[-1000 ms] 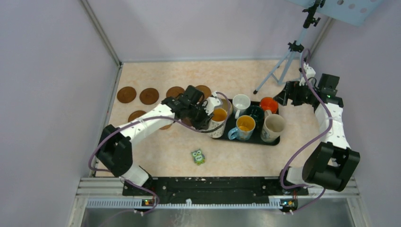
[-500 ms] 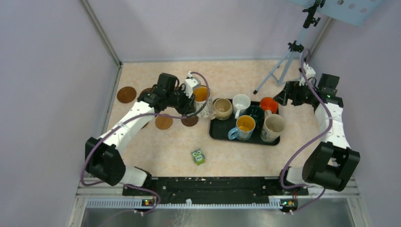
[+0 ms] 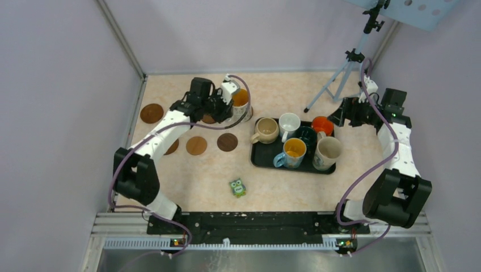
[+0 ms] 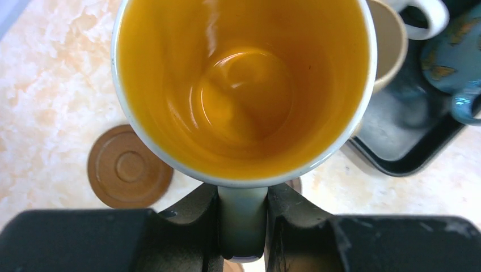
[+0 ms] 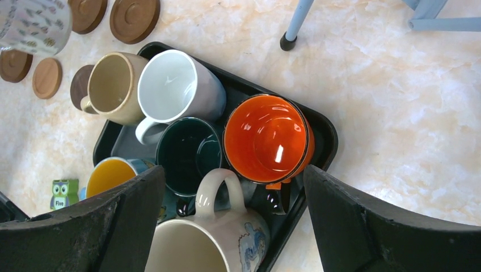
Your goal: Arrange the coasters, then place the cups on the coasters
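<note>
While the left end effector (image 4: 243, 229) is pinching the handle of the patterned, orange-lined mug (image 4: 244, 90) between nearly closed fingers, the right end effector (image 3: 342, 115) is hanging spread wide and empty near the black tray (image 3: 262, 161). Bare surface (image 3: 283, 90) is lying open behind the mug; a brown coaster (image 4: 129, 167) is sitting just beside it.

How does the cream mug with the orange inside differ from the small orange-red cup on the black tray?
The cream mug is gripped by its handle in the left gripper, off the tray; the orange-red cup sits on it. The mug looks deeper, the cup shallower. Both are upright and empty.
</note>
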Robot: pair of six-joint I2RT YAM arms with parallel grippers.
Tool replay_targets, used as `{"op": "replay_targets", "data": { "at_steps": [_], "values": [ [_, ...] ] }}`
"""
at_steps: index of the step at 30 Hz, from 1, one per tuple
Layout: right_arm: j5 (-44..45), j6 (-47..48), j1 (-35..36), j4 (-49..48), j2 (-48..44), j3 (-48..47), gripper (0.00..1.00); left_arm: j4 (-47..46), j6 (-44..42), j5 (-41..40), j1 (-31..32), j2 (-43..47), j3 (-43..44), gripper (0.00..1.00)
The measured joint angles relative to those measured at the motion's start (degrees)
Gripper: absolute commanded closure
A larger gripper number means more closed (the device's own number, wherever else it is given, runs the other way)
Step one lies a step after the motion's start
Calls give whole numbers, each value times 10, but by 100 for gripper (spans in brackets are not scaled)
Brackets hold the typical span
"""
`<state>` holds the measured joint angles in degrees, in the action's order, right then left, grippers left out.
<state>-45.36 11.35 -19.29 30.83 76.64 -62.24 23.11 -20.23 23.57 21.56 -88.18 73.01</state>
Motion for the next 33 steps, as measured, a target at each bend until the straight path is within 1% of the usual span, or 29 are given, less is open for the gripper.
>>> {"op": "replay_targets", "data": {
  "at_steps": [5,10,17,22,33],
  "values": [
    [-2,0,0,0,0,0,9,-35,-14,-40,0,-62,32,100],
    [-4,0,0,0,0,0,9,-70,-7,-69,-1,-107,37,100],
    [-7,0,0,0,0,0,9,-100,16,-86,-1,-162,39,100],
    [-9,0,0,0,5,0,9,-116,32,-97,-1,-191,43,100],
    [-11,0,0,1,9,8,9,-157,70,-113,-3,-224,57,100]
  ]
}}
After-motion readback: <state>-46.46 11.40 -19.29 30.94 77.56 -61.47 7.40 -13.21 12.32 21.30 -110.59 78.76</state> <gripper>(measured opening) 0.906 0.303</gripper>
